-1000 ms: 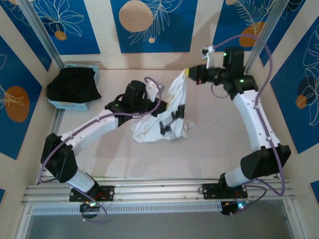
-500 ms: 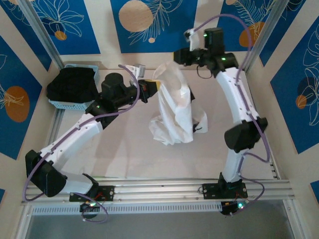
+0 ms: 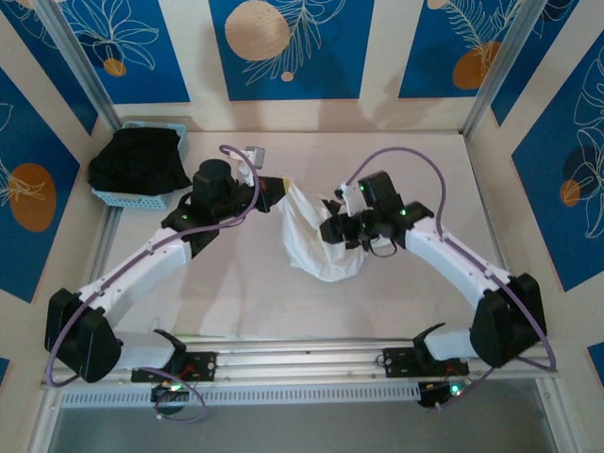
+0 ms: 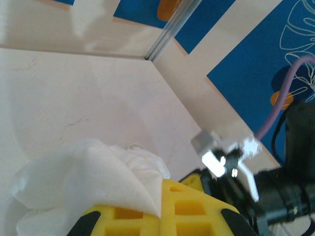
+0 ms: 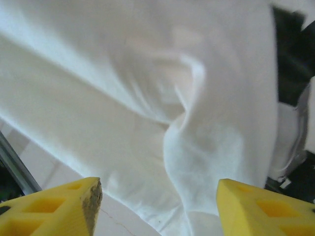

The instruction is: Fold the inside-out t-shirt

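The white soft cloth t-shirt (image 3: 316, 247) hangs from my left gripper over the middle of the pale flat table (image 3: 236, 302), between my two arms. My right gripper (image 3: 342, 226) sits at the t-shirt's right side. Its yellow fingertips (image 5: 64, 204) are spread wide, with the cloth bunched just beyond them and nothing pinched between. Slightly farther and to the left, my left gripper (image 3: 276, 189) is clamped on the t-shirt's far left edge, and a fold of white cloth comes out from between its yellow pads (image 4: 197, 211). In the far left corner, well apart, a light blue plastic basket (image 3: 118, 196) holds a black garment (image 3: 140, 160).
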You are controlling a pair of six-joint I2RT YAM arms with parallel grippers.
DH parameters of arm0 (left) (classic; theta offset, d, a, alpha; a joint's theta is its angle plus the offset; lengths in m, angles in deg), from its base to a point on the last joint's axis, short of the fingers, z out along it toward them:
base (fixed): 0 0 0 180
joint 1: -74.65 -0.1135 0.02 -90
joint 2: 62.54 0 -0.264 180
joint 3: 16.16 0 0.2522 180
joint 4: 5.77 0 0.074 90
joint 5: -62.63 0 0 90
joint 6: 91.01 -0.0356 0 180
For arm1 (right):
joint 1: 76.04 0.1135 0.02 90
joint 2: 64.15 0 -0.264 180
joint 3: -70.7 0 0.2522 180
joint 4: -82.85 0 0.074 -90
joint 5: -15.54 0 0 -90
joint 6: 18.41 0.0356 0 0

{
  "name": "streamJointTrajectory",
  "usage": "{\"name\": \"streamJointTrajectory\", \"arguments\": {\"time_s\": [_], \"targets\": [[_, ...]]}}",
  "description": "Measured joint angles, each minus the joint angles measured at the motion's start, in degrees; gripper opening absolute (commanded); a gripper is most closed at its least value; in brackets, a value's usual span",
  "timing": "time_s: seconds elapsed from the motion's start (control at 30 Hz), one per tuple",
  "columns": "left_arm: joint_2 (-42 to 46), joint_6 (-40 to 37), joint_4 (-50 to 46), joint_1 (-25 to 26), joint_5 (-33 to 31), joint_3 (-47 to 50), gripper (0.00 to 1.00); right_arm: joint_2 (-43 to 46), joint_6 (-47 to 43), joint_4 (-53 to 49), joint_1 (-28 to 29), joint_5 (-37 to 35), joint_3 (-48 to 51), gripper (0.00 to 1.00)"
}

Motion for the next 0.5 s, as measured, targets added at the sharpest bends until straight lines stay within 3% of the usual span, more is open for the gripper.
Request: {"name": "streamJointTrajectory", "arguments": {"time_s": [0.1,0.13,0.23,0.4,0.5], "targets": [[1.03,-0.02,0.02,-0.11,0.0,0.11,0.0,-0.7,0.68,6.14,3.8,-2.69,5.49,0.6],[1.25,0.0,0.0,-0.15,0.0,0.22,0.0,-1.66,0.72,7.8,4.83,-4.13,6.56,0.55],[1.88,-0.02,-0.04,-0.28,-0.17,0.68,0.0,-5.42,0.87,12.31,7.21,-9.66,8.48,0.26],[3.74,-0.02,-0.44,-1.25,-0.76,1.92,0.0,-4.61,0.81,18.86,6.88,-18.47,11.3,0.11],[4.94,0.0,-0.44,-1.97,-1.11,2.89,0.0,-1.29,0.22,20.81,5.81,-19.39,12.94,0.03]]}}
